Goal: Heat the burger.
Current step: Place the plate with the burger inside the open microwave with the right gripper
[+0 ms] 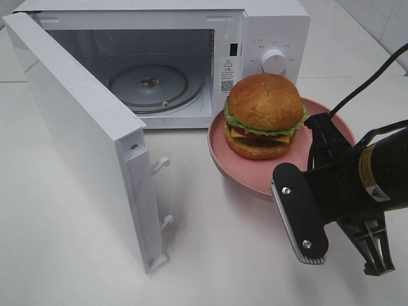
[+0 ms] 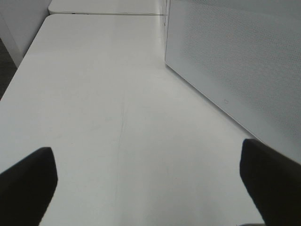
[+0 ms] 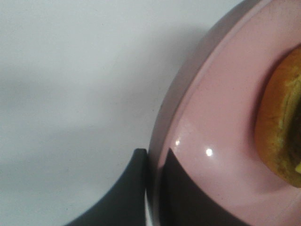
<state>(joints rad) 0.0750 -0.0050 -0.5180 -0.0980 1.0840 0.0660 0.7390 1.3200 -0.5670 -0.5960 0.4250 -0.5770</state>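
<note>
Pink plate (image 3: 184, 113) edge in right tool (image 3: 154, 157)

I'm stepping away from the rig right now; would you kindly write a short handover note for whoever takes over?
Grippers: the left gripper is open and empty over the white table, beside the open microwave door. The right gripper is shut on the rim of the round pink plate.
Things: the tall golden-brown burger sits upright on that plate, outside, in front of the white microwave.
Done: door open, glass turntable bare, plate gripped.
Left: move plate and burger onto the turntable, release, shut the door, start heating.
</note>
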